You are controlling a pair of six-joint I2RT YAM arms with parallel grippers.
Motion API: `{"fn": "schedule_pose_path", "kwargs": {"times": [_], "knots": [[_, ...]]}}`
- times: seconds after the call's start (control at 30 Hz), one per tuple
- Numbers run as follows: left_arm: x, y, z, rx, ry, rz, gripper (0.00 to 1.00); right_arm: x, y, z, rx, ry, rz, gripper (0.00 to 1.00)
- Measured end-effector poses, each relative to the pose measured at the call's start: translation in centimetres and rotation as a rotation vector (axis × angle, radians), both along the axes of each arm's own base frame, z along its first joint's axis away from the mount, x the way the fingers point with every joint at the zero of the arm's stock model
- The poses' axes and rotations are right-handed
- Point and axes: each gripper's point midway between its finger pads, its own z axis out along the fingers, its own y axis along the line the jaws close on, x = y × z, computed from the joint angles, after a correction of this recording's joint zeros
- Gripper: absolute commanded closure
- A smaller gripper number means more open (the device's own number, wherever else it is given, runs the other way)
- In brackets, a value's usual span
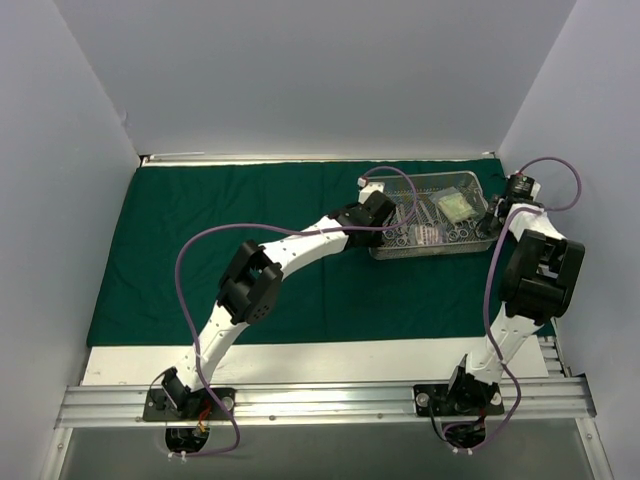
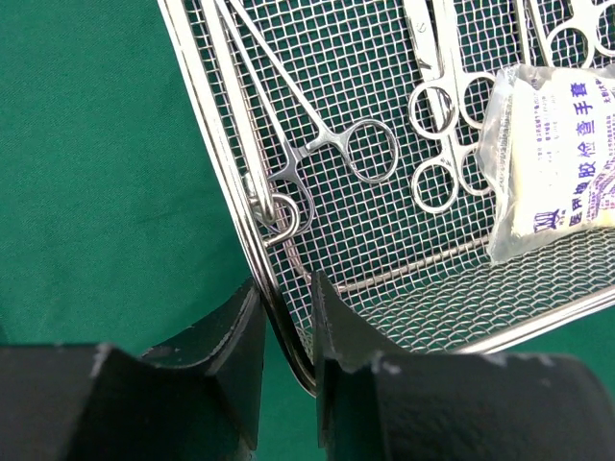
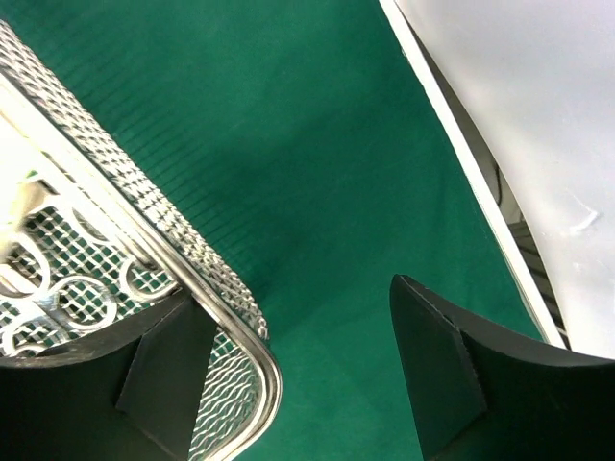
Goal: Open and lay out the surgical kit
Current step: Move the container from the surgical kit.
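The rectangular silver wire-mesh tray (image 1: 430, 250) sits on the far right part of the dark green cloth wrap (image 1: 200, 250), which lies spread flat over the white table (image 1: 300, 360). Inside the tray lie slim steel scissor-handled instruments (image 2: 351, 149), their ring handles flat on the mesh floor, some overlapping. A clear plastic packet (image 2: 557, 163), printed with blue characters and holding something pale, rests partly over the handles. From above, a second, pale yellow-green packet (image 1: 428, 233) shows toward the tray's right end. The tray is a fine woven grid framed by a thicker rounded wire rim; the cloth is matte with a faint ribbed weave

The left gripper (image 2: 286, 288) straddles the tray's left wall, one black finger outside over the cloth and the other inside, close together; whether they pinch the rim I cannot tell. The right gripper (image 3: 298, 298) is at the tray's right corner, fingers wide apart and gripping nothing, with the rounded rim between them
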Motion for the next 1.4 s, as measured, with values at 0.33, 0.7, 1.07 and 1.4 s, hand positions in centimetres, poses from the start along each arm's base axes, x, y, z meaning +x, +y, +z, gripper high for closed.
{"fn": "schedule_pose_path", "kwargs": {"times": [0.33,0.7,1.07,1.4], "knots": [[1.0,1.2,-0.1,0.008,0.021,-0.028,0.72,2.2,0.2,6.4,0.008,-0.241,-0.032,0.23],[1.1,1.7,-0.3,0.026,0.039,-0.096,0.6,3.0,2.1,14.1,0.075,-0.51,-0.044,0.15],[0.5,3.5,0.7,0.027,0.1,-0.057,0.19,3.2,9.2,16.6,0.165,-0.535,0.112,0.14],[5.8,14.7,11.0,-0.051,-0.019,0.11,0.11,0.7,18.9,19.1,0.269,-0.574,0.365,0.14]]}}
